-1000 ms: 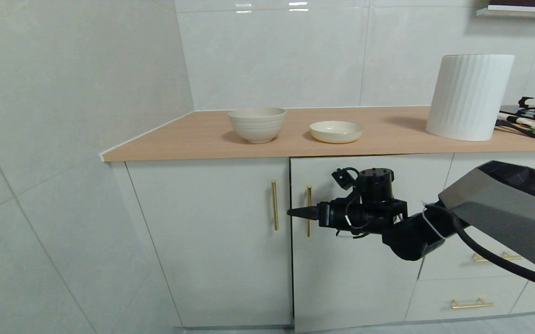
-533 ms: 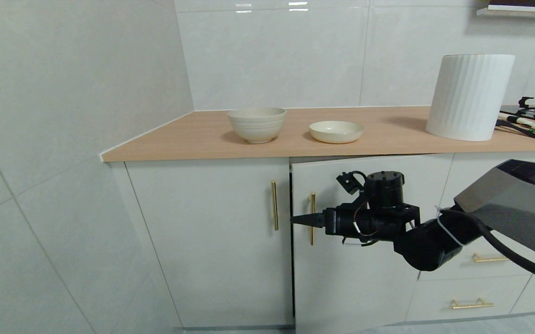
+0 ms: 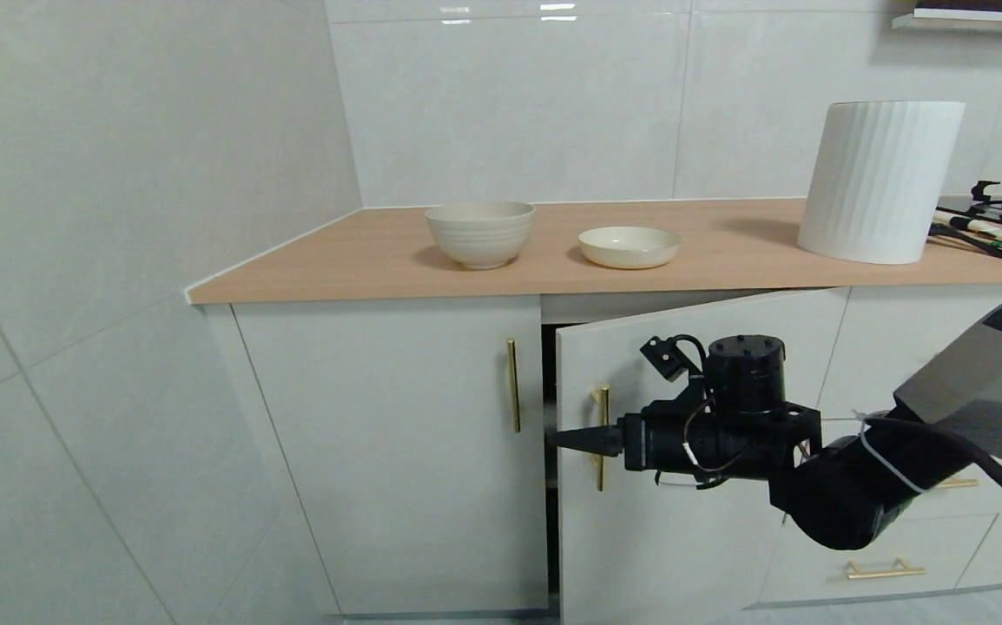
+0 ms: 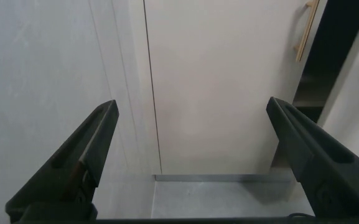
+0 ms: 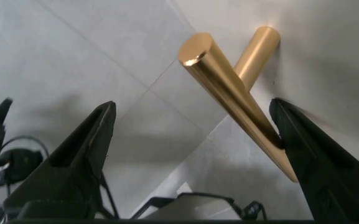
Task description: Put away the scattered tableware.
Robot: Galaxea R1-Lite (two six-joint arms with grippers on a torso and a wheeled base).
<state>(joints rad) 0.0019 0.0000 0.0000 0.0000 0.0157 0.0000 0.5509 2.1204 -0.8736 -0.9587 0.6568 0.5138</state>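
Two pincers show, each with its jaws apart. The wooden countertop [image 3: 727, 260] runs above the right pincer [image 3: 570, 439]. The ajar cabinet door [image 3: 692, 538] stands just behind that pincer. The white ribbed canister [image 3: 879, 182] sits high and well to its right. The beige bowl [image 3: 481, 233] rests on the countertop above and slightly left of the pincer's tips. The shallow dish [image 3: 629, 246] rests above and just right of them, apart from the bowl. The gold handle [image 5: 229, 93] lies unclamped between the right pincer's spread fingers. The left pincer [image 4: 191, 109] faces the closed neighbouring door [image 4: 216, 81].
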